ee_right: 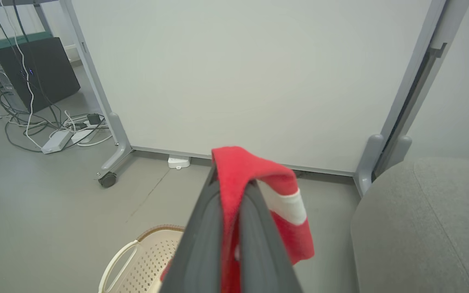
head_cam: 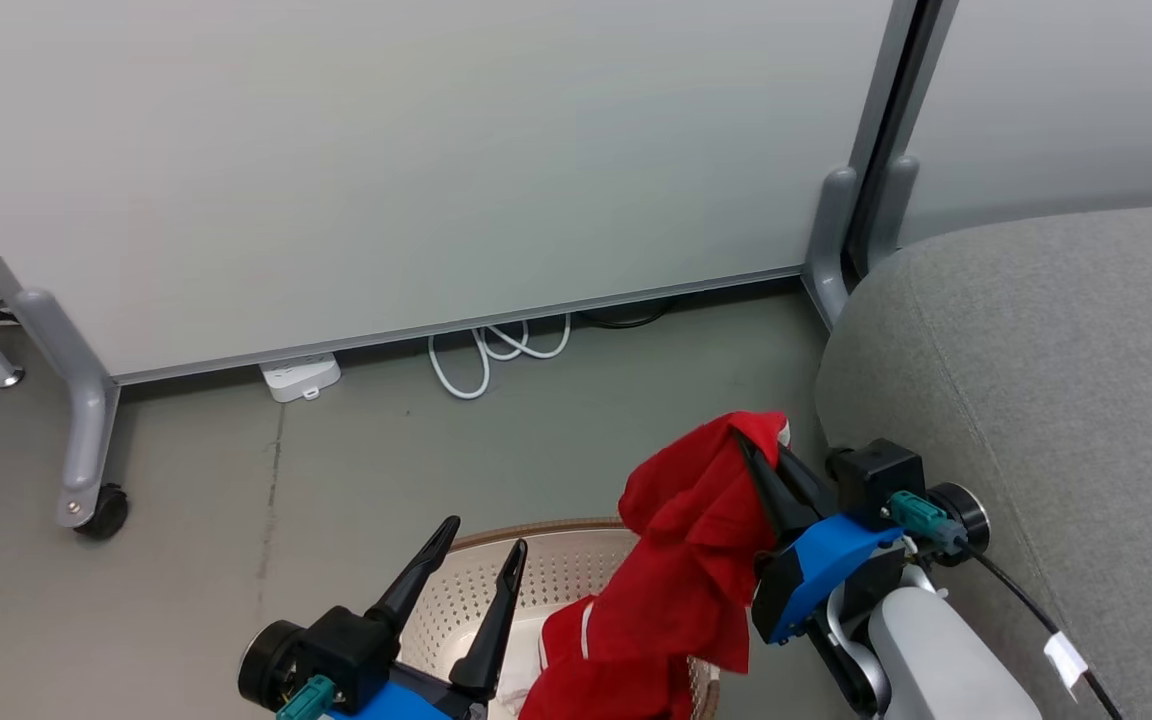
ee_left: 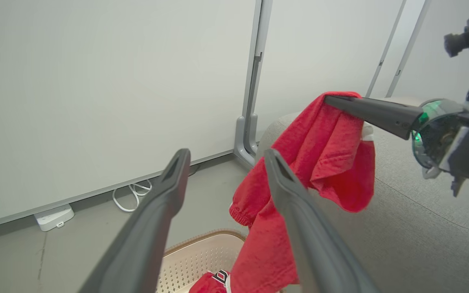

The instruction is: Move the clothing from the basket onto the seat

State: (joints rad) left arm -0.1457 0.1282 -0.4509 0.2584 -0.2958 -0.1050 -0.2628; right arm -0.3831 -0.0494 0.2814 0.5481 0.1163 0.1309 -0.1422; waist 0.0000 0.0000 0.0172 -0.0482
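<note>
One red garment (head_cam: 686, 560) partly in the cream basket (head_cam: 556, 575)

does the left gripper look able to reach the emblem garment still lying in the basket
Probably yes: the open left gripper hovers just above the basket, though the lifted garment hangs partly over the emblem garment.

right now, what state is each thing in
right gripper: shut on held garment, raised
left gripper: open, empty
held garment: hanging over basket
other garment: lying in basket
basket: upright on floor
seat: no garment laid on it yet
</note>
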